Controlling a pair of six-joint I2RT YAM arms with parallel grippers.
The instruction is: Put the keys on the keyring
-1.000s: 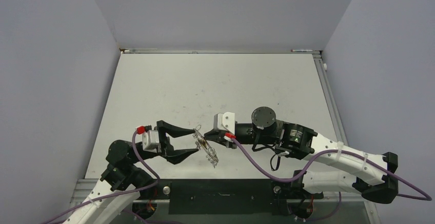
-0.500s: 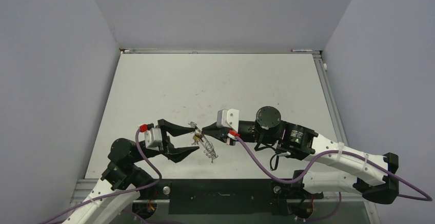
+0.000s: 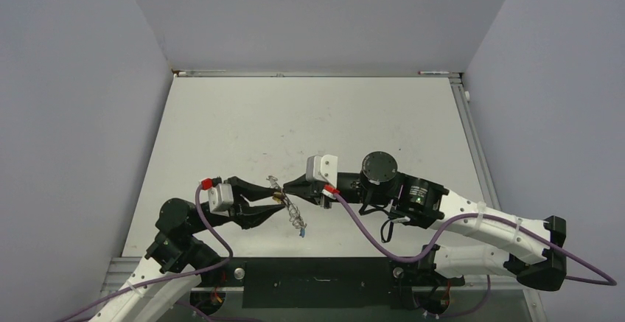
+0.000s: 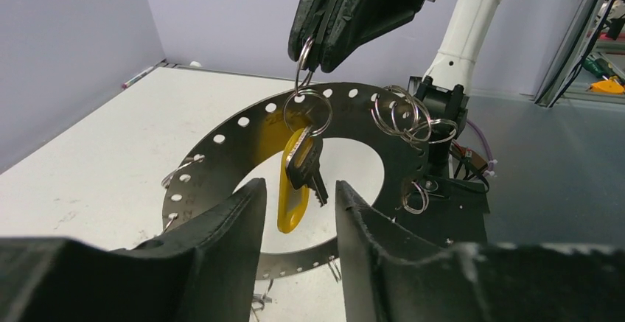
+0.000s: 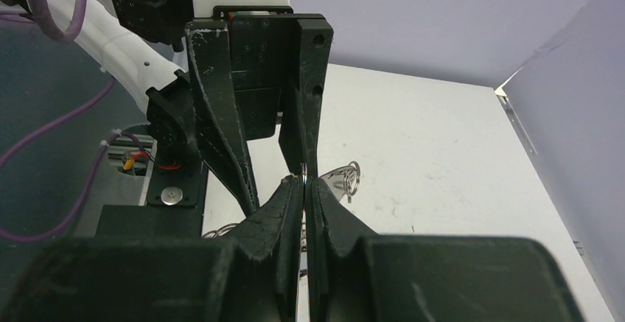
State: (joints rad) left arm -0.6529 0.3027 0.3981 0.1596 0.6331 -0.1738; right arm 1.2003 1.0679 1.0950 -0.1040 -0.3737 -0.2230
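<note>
The keyring is a large flat grey loop punched with holes, hanging tilted above the table. My right gripper reaches in nearly level from the right, shut on a small split ring at the keyring's top rim. In its own view a thin metal edge shows between the pressed fingers. From a second ring hang a dark key and a yellow-headed key. My left gripper is open, its fingers either side of these keys and just short of them, touching nothing. From above, the keys hang between both grippers.
Several more small split rings hang from the keyring's far rim, one lower down. The white tabletop stretches behind the arms. The black base plate and purple cables sit at the near edge.
My left gripper's fingers have narrowed around the hanging keys. The right gripper has shifted a little left and up in the top view, carrying the keyring toward the left gripper.
</note>
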